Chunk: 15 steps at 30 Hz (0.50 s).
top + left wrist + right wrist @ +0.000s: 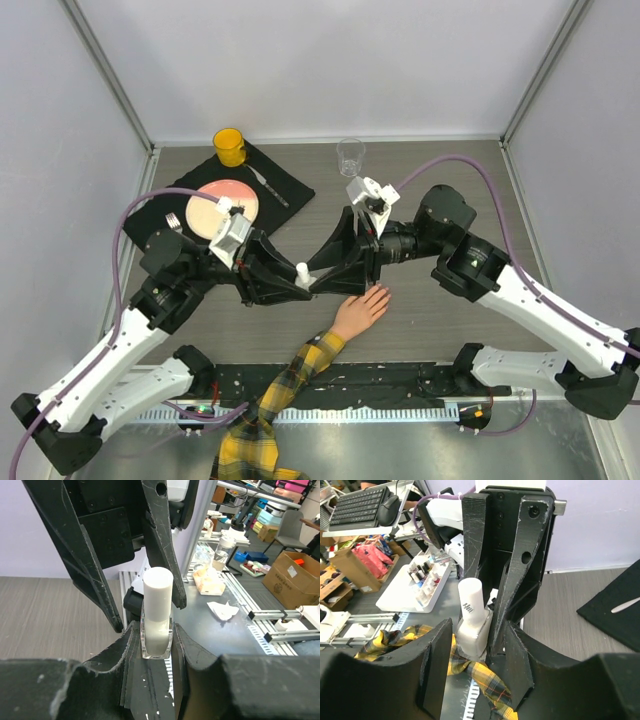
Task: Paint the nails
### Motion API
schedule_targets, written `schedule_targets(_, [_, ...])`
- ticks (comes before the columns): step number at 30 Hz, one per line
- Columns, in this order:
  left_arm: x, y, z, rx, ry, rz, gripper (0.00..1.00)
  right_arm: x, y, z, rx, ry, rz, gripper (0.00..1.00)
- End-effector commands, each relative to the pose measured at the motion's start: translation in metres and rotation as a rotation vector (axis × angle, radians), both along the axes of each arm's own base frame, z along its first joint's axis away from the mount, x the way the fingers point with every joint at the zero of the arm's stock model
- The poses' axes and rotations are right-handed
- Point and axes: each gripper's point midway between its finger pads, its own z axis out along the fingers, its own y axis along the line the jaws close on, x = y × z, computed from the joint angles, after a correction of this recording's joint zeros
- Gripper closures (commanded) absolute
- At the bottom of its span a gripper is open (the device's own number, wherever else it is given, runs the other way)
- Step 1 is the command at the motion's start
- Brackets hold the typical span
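Observation:
A peach mannequin hand (362, 310) lies palm down on the table, on an arm in a yellow-black plaid sleeve (290, 375). Its nails are too small to make out. My left gripper (298, 284) (157, 647) is shut on a small clear bottle (157, 635) (474, 632) with a white cap (158, 592) (470, 600) (302, 271), held upright just left of the hand. My right gripper (322, 276) (475, 662) faces it, open. Its fingers (431, 665) stand on either side of the bottle, with a gap on one side.
At the back left a black mat (285, 180) holds a pink plate (226, 208), a knife (268, 185) and a fork (175, 222). A yellow cup (229, 147) and a clear glass (350, 156) stand near the far edge. The plaid sleeve (495, 677) lies in front of the grippers.

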Motion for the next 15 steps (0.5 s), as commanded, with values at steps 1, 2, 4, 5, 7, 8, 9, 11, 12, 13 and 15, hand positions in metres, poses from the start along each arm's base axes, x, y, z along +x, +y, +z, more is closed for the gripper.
schedule_targets(1, [-0.007, 0.001, 0.007, -0.017, -0.014, -0.047, 1.00, -0.005, 0.001, 0.024, 0.064, -0.017, 0.053, 0.49])
schedule_targets(2, [-0.007, 0.001, 0.007, -0.014, -0.012, -0.049, 1.00, -0.004, 0.002, 0.025, 0.065, -0.017, 0.050, 0.49])
schedule_targets(4, [-0.008, 0.001, 0.006, -0.010, -0.013, -0.054, 1.00, -0.003, 0.004, 0.027, 0.070, -0.015, 0.054, 0.50])
schedule_targets(5, [-0.008, 0.001, 0.004, -0.005, -0.013, -0.061, 1.00, -0.003, 0.005, 0.027, 0.070, -0.013, 0.061, 0.50])
schedule_targets(7, [-0.008, 0.001, 0.003, 0.000, -0.008, -0.061, 1.00, -0.003, 0.006, 0.030, 0.073, -0.015, 0.072, 0.53])
schedule_targets(8, [-0.008, 0.001, 0.003, 0.001, -0.007, -0.061, 1.00, -0.003, 0.007, 0.030, 0.071, -0.011, 0.075, 0.55])
schedule_targets(9, [-0.008, 0.001, 0.002, 0.003, -0.010, -0.064, 1.00, -0.004, 0.006, 0.031, 0.074, -0.016, 0.079, 0.56])
schedule_targets(11, [-0.008, 0.001, 0.002, 0.007, -0.011, -0.061, 1.00, -0.006, 0.005, 0.031, 0.074, -0.014, 0.089, 0.57])
schedule_targets(12, [-0.008, 0.001, 0.001, 0.010, -0.010, -0.062, 1.00, -0.007, 0.004, 0.031, 0.074, -0.012, 0.096, 0.57])
schedule_targets(13, [-0.008, 0.001, 0.001, 0.011, -0.012, -0.065, 1.00, -0.008, 0.004, 0.032, 0.080, -0.014, 0.100, 0.56])
schedule_targets(15, [-0.007, 0.000, -0.001, 0.017, -0.007, -0.066, 1.00, -0.010, 0.003, 0.035, 0.086, -0.006, 0.106, 0.49])
